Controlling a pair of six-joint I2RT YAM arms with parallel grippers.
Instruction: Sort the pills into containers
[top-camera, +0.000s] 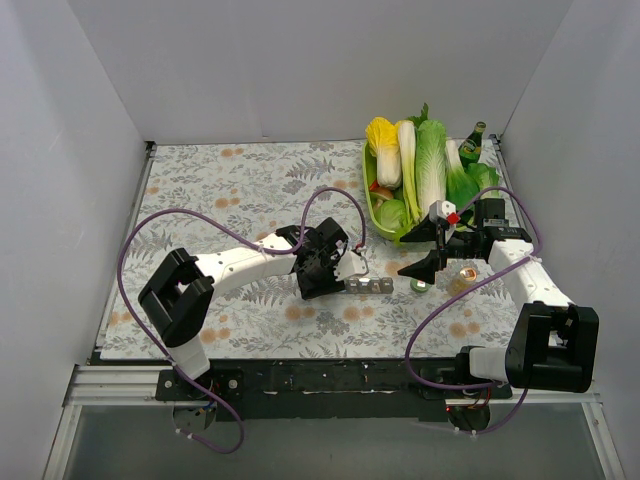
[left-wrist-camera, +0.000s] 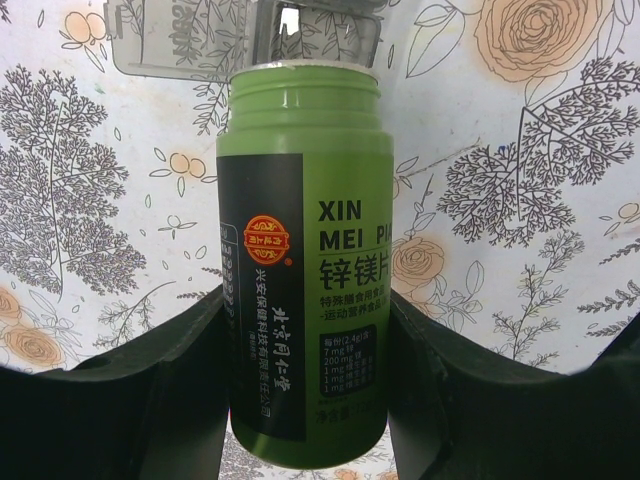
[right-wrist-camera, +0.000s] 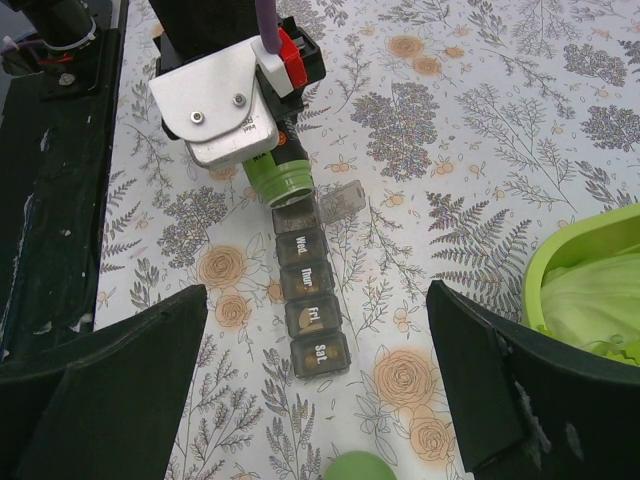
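The containers (top-camera: 368, 286) are a grey strip of day-labelled compartments lying on the floral cloth, also in the right wrist view (right-wrist-camera: 310, 300). The compartment next to Wed has its lid (right-wrist-camera: 342, 200) flipped open. My left gripper (top-camera: 335, 265) is shut on an uncapped green pill bottle (left-wrist-camera: 305, 260), tilted with its mouth (right-wrist-camera: 280, 183) right at that open compartment (left-wrist-camera: 250, 40). My right gripper (top-camera: 425, 265) is open and empty, hovering over the strip's Sat end (right-wrist-camera: 315, 380). Tan pill shapes show through the Fri and Sat lids.
A green bottle cap (top-camera: 421, 286) lies just right of the strip, also in the right wrist view (right-wrist-camera: 358, 468). A small amber jar (top-camera: 465, 273) stands near the right arm. A green basket (top-camera: 381, 218) of vegetables and a green glass bottle (top-camera: 472, 143) sit at the back right.
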